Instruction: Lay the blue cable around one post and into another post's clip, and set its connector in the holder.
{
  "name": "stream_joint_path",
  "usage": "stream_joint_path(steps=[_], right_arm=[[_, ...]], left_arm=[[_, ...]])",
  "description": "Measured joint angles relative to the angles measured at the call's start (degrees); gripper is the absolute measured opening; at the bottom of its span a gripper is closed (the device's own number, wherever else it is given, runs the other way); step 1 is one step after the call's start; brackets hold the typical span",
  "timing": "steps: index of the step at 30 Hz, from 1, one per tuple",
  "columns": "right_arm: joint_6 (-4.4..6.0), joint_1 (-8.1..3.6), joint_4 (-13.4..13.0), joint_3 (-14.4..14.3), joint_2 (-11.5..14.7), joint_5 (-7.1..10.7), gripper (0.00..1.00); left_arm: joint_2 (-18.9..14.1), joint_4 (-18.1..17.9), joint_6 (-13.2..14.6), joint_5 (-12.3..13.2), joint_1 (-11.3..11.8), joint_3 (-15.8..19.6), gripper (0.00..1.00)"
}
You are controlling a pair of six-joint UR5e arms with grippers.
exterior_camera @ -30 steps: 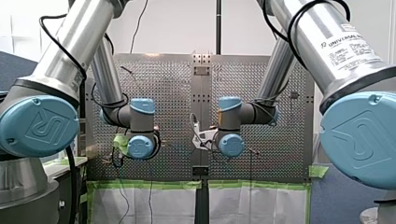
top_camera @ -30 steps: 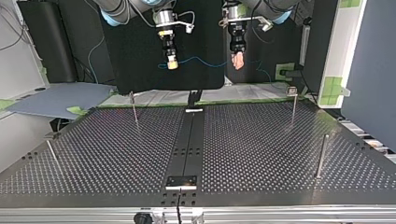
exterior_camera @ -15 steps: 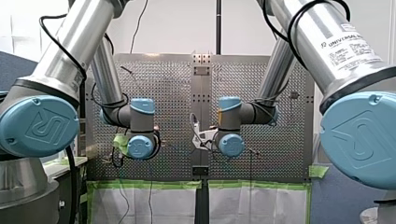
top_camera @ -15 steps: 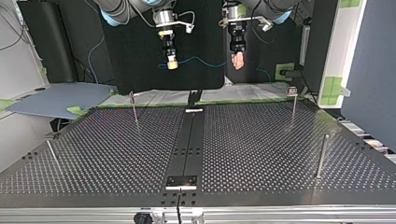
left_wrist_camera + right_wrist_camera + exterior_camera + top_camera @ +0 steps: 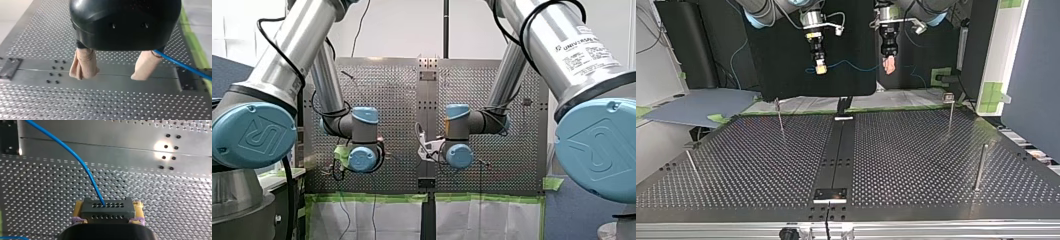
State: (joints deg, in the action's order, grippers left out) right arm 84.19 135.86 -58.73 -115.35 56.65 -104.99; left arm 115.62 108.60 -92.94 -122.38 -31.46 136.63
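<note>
Connector (image 5: 107,209) is clamped in my right gripper (image 5: 108,213), holding the blue cable (image 5: 85,167) off the counter (image 5: 37,195), presumably for routing. My left gripper (image 5: 107,76) fingers stand apart.

A perforated metal table (image 5: 936,165), split lengthwise by a smooth central strip (image 5: 838,150). In the top view a black board (image 5: 781,65) stands upright behind its far edge — off to that view's left lies a grey-blue sheet (image 5: 696,107). In the front view green tape (image 5: 372,198) lines the table's edge, white sheets (image 5: 387,220) below it.
</note>
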Motion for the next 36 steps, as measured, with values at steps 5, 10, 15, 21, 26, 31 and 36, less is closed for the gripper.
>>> stream_joint_path(steps=[5,10,15,21,26,31,36], right_arm=[[-0.13,0.05,2.2,0.1,-2.5,-0.04,0.00],[-0.15,0.06,2.8,0.2,-3.4,-0.04,0.00],[-0.15,0.07,2.9,0.2,-3.5,-0.04,0.00],[-0.15,0.06,2.9,0.2,-3.5,-0.04,0.00],[-0.15,0.07,2.9,0.2,-3.5,-0.04,0.00],[-0.15,0.06,2.9,0.2,-3.5,-0.04,0.00],[-0.15,0.06,2.9,0.2,-3.5,-0.04,0.00]], left_arm=[[1.9,0.0,0.0,0.3,0.0,0.0,1.00],[2.2,0.0,0.0,0.3,0.0,-0.1,1.00],[2.2,0.0,0.0,0.3,0.0,-0.1,1.00],[2.2,0.0,0.0,0.3,0.0,-0.1,1.00],[2.2,0.0,0.0,0.3,0.0,-0.1,1.00],[2.2,0.0,0.0,0.3,0.0,-0.1,1.00],[2.2,0.0,0.0,0.3,0.0,-0.1,1.00]])
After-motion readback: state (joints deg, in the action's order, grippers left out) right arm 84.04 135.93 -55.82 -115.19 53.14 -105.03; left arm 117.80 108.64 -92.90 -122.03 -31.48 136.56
